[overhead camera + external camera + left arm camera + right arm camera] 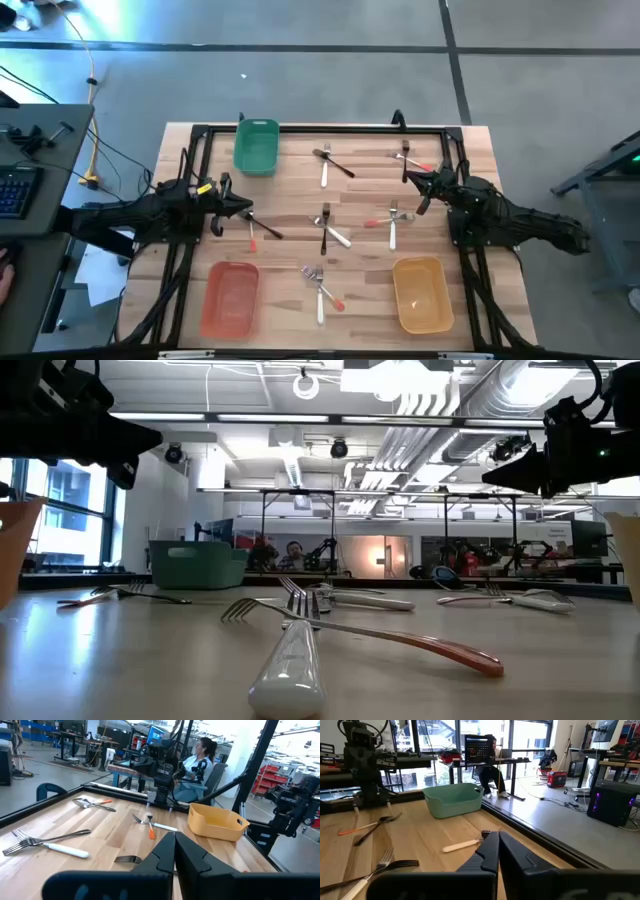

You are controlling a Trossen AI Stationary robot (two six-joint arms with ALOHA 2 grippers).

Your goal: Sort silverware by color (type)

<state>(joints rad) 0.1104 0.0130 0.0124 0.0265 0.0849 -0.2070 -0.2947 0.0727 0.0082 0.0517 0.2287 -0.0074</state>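
Observation:
The silverware lies scattered in crossed pairs on the wooden table: a white and a black fork (pixel 335 163) at the far middle, a black and a white one (pixel 330 228) at the centre, and a white fork with a red-tipped one (pixel 320 285) near the front. The front pair also shows close up in the low view (pixel 300 635). My left gripper (pixel 250 212) (pixel 174 855) hangs shut above the table's left side, over a black and a red-tipped utensil (pixel 260 230). My right gripper (pixel 410 180) (pixel 498 852) hangs shut above the right side, near another pair (pixel 410 158).
A green bin (pixel 256 147) stands at the far left, a red bin (pixel 231 297) at the near left and a yellow bin (pixel 420 293) at the near right. A black frame rail (pixel 320 128) runs around the table. A person sits beyond the table (pixel 200 757).

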